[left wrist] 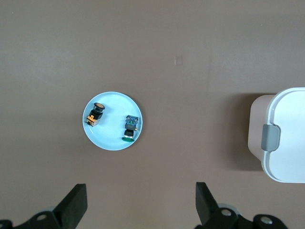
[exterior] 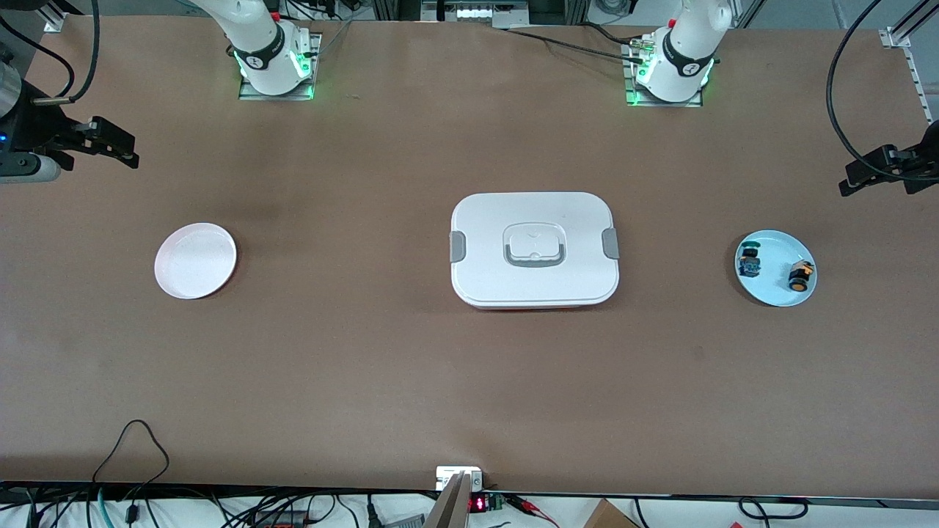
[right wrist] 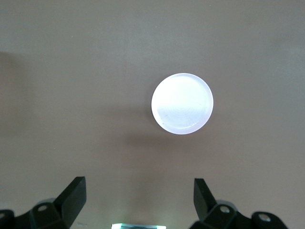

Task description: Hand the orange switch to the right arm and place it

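The orange switch (exterior: 801, 275) lies on a light blue plate (exterior: 775, 282) toward the left arm's end of the table. In the left wrist view the switch (left wrist: 95, 113) rests on the plate (left wrist: 113, 131). My left gripper (exterior: 855, 176) hangs high over the table edge at that end, open and empty; its own view shows it (left wrist: 141, 193) wide open, well above the plate. My right gripper (exterior: 125, 147) waits high over the right arm's end, open and empty (right wrist: 139, 186).
A small black switch with green and blue parts (exterior: 750, 260) shares the blue plate (left wrist: 130, 128). A white plate (exterior: 195, 260) sits toward the right arm's end (right wrist: 182, 103). A white lidded box (exterior: 535, 249) stands mid-table (left wrist: 286, 133).
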Robot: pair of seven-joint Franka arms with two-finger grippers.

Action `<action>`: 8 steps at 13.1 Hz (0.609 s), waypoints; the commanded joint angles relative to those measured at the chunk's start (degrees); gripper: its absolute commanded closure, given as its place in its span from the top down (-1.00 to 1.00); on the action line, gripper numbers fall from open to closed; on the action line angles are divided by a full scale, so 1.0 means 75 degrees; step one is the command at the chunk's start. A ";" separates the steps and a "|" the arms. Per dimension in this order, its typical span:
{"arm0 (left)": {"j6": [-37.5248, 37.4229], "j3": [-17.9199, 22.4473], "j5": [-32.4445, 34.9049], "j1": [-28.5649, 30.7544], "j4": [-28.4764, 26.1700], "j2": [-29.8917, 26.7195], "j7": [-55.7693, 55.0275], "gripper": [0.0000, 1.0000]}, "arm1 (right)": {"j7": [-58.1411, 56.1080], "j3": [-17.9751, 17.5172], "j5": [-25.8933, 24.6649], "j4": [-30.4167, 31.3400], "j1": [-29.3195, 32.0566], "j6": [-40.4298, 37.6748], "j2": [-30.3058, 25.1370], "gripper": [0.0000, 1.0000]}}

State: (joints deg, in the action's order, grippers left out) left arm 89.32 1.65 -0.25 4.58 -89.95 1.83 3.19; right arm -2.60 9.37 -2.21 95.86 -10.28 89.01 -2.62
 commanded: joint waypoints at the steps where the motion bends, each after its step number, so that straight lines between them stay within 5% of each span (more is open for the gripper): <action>1: -0.0538 -0.0079 0.0057 -0.0060 0.0286 0.0177 0.0067 1.00 | 0.0019 0.0016 0.0001 -0.0125 0.0012 -0.0137 0.0009 1.00; 8: -0.0624 -0.0080 -0.0024 0.0010 0.0475 0.0353 0.0067 1.00 | 0.0019 0.0028 0.0001 -0.0125 0.0012 -0.0173 0.0009 1.00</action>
State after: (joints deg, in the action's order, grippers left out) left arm 86.54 1.21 -0.27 4.27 -88.44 2.87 3.16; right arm -2.60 9.54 -2.21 95.86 -10.26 88.83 -2.62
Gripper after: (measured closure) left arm 0.000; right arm 0.000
